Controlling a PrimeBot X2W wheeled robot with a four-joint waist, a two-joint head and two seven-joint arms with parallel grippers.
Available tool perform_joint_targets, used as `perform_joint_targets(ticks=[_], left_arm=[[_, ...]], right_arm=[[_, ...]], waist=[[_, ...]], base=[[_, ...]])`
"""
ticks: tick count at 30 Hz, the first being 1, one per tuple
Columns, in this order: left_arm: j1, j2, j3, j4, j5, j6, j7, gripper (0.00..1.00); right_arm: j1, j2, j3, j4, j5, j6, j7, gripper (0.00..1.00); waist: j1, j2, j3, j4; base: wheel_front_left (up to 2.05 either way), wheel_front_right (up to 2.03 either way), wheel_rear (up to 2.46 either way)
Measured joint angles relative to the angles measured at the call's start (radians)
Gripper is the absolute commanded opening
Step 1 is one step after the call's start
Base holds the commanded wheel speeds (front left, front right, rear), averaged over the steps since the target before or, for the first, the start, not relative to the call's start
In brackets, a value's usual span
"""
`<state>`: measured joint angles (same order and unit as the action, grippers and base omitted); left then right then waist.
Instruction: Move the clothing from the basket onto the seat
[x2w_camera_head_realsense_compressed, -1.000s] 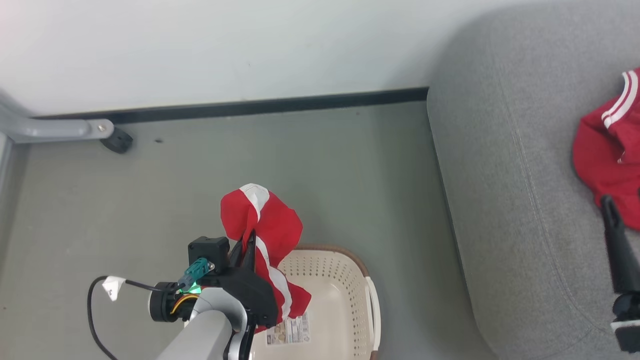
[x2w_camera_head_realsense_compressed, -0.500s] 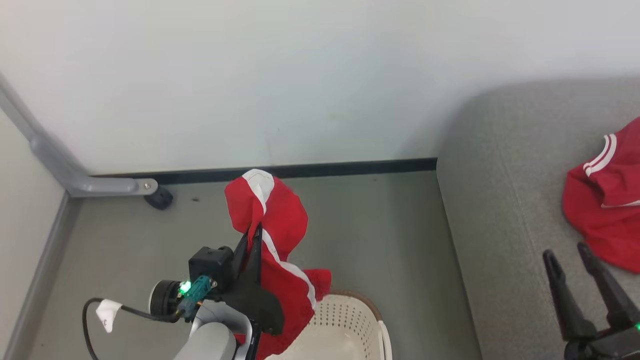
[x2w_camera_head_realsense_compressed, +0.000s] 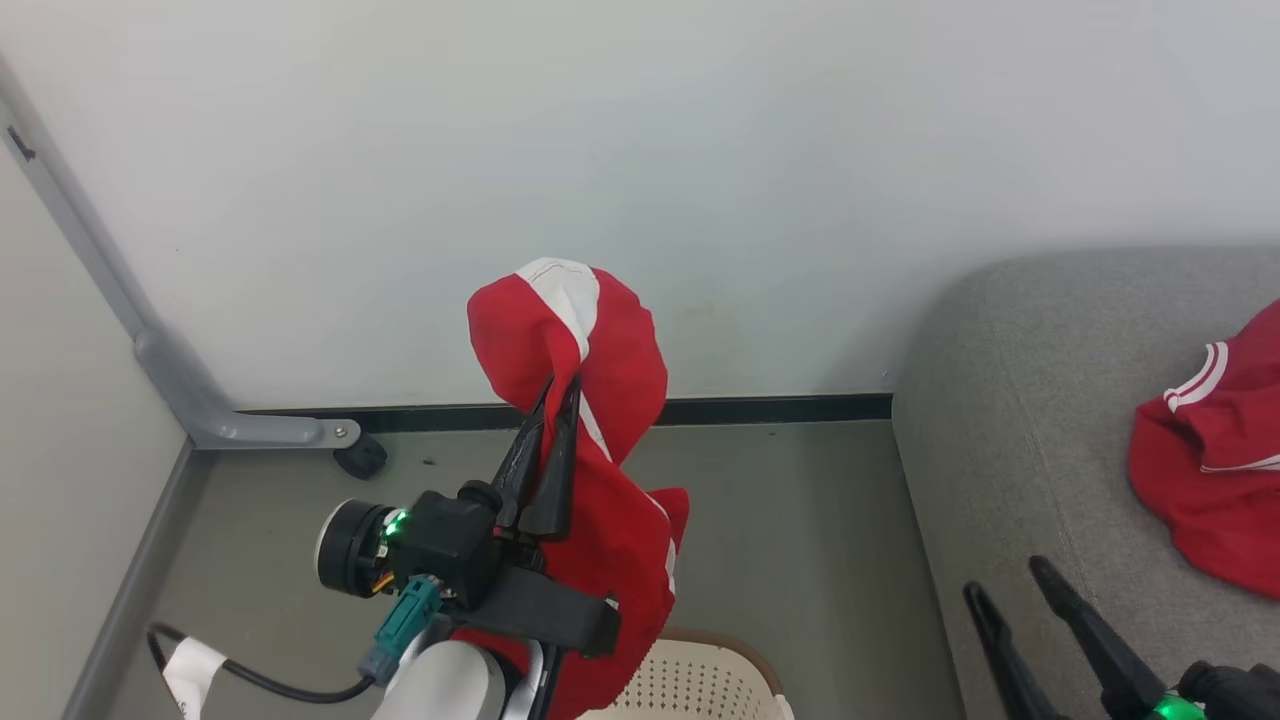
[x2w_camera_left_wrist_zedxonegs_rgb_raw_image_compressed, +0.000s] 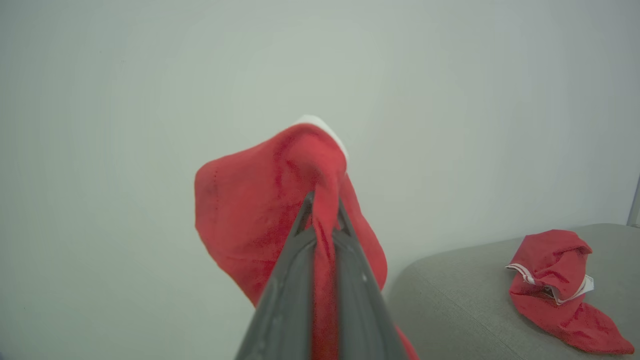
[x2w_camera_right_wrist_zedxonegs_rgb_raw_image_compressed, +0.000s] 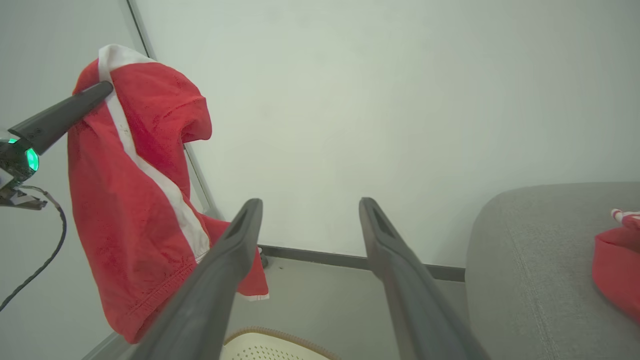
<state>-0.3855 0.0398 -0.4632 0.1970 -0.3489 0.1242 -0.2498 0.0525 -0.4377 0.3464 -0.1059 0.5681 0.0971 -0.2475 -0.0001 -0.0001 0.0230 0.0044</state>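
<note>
The left gripper (x2w_camera_head_realsense_compressed: 560, 388), fingers angled upward, pinched a soft red white-striped garment (x2w_camera_head_realsense_compressed: 620, 350) aloft; the right gripper (x2w_camera_head_realsense_compressed: 1005, 580) gaped empty.

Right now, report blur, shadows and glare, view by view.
Head view: evenly lit, sharp, soft shadow on the wall beside the seat. Left wrist view: left fingers blurred close up. Right wrist view: right fingers soft-edged, held garment crisp.

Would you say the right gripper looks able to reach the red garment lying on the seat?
Probably yes: the right gripper is open and empty over the seat, close to the garment, and nothing lies between them.
</note>
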Motion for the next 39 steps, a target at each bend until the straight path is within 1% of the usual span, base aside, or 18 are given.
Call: perform_joint_targets(ticks=[4, 5, 6, 7, 15, 18, 22, 32, 39], left_arm=[[-0.001, 0.002, -0.027, -0.072, 0.006, 0.0, 0.0, 0.0], [-0.001, 0.002, -0.027, -0.072, 0.006, 0.0, 0.0, 0.0], [-0.004, 0.001, -0.039, -0.095, 0.01, 0.0, 0.0, 0.0], [-0.004, 0.001, -0.039, -0.095, 0.01, 0.0, 0.0, 0.0], [-0.054, 0.004, -0.082, -0.162, 0.017, 0.0, 0.013, 0.0], [-0.063, 0.003, -0.096, -0.185, 0.017, 0.0, 0.029, 0.0], [-0.063, 0.004, -0.118, -0.209, 0.017, 0.0, 0.046, 0.0], [-0.063, 0.004, -0.163, -0.261, 0.033, 0.0, 0.086, 0.0], [-0.063, 0.006, -0.2, -0.316, 0.037, 0.0, 0.109, 0.0]], right_arm=[[-0.003, 0.018, 0.067, -0.03, -0.017, 0.007, 0.01, 1.0], [-0.003, 0.018, 0.067, -0.03, -0.017, 0.007, 0.01, 1.0], [-0.01, 0.028, 0.103, -0.043, -0.025, 0.009, 0.018, 1.0], [-0.01, 0.028, 0.103, -0.043, -0.025, 0.009, 0.018, 1.0], [-0.07, 0.063, 0.21, -0.057, -0.051, 0.018, 0.045, 1.0], [-0.099, 0.081, 0.245, -0.048, -0.054, 0.019, 0.054, 1.0], [-0.149, 0.101, 0.269, -0.031, -0.056, 0.022, 0.062, 1.0], [-0.233, 0.12, 0.325, 0.039, -0.056, 0.023, 0.079, 1.0], [-0.301, 0.135, 0.414, 0.086, -0.033, 0.024, 0.088, 1.0]], waist=[[0.0001, 0.0001, -0.012, 0.012], [0.0001, 0.0001, -0.012, 0.012], [0.0001, 0.0, -0.018, 0.018], [0.0001, 0.0, -0.018, 0.018], [0.0001, 0.0001, -0.035, 0.044], [0.0001, 0.0002, -0.039, 0.054], [0.0001, 0.0002, -0.042, 0.068], [0.0002, 0.0002, -0.046, 0.105], [0.0002, 0.0002, -0.045, 0.115]], base=[[0.0, 0.0, 0.0], [0.0, 0.0, 0.0], [0.0, 0.0, 0.0], [0.0, 0.0, 0.0], [0.0, 0.0, 0.0], [0.0, 0.0, 0.0], [0.0, 0.0, 0.0], [0.0, 0.0, 0.0], [0.0, 0.0, 0.0]])
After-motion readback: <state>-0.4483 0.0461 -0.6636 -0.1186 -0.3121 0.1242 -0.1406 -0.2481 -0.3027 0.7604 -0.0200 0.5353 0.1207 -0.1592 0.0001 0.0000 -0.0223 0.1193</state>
